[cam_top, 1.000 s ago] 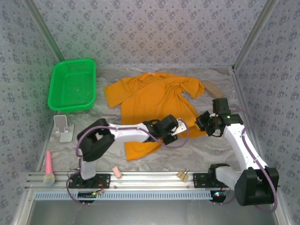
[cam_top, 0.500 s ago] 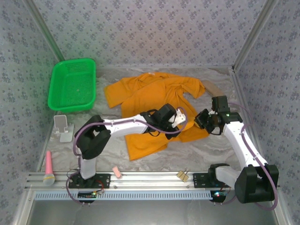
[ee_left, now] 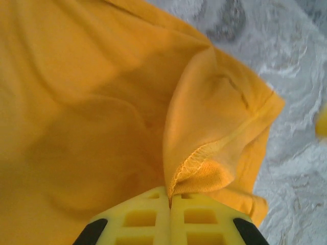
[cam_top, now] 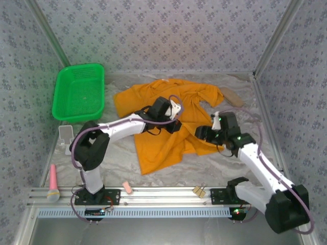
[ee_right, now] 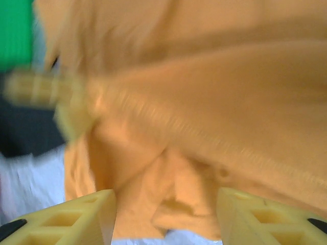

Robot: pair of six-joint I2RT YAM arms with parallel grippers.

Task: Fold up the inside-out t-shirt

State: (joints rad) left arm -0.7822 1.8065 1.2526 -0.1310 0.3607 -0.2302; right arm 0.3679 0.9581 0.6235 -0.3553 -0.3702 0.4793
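The inside-out t-shirt [cam_top: 153,145] is orange-yellow and lies rumpled across the middle of the table, with its lower part folded back over itself. My left gripper [cam_top: 175,108] hangs over the shirt's middle. In the left wrist view its yellow fingers [ee_left: 148,219] are pressed together on a stitched hem of the t-shirt [ee_left: 204,158], which stands up from the pads. My right gripper [cam_top: 201,133] sits at the shirt's right edge. In the blurred right wrist view its fingertips [ee_right: 102,214] stand wide apart with loose cloth [ee_right: 204,102] ahead of them, and nothing is pinched.
A green basket [cam_top: 79,93] stands at the back left. A white stand [cam_top: 68,138] and a pink microphone [cam_top: 53,181] lie along the left side. A pink eraser [cam_top: 127,187] and a clip [cam_top: 199,191] rest by the front rail. A tan object [cam_top: 231,96] lies at the back right.
My left gripper has carried the hem away from the front edge toward the shirt's middle, folding the lower part back. My right gripper has moved left and opened, letting go of the cloth.
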